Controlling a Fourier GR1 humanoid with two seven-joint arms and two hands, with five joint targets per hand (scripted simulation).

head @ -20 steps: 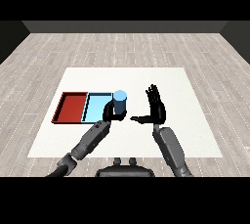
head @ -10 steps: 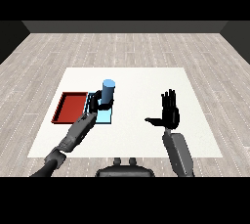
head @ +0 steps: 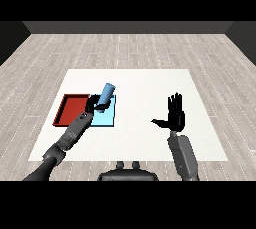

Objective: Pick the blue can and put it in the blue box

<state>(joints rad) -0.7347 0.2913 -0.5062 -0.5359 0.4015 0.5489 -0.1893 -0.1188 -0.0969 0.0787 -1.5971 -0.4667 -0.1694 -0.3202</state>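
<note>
One blue can [head: 106, 94], tilted, was held in the left hand [head: 94, 104], fingers curled round it, above the blue tray [head: 107, 118]. One red tray [head: 71, 109] lay just left. Right hand [head: 175, 116] was spread, upright, over the worktop [head: 145, 85].

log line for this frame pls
left hand: shut on blue can, tilted, over blue tray | right hand: open, idle | red tray
</note>
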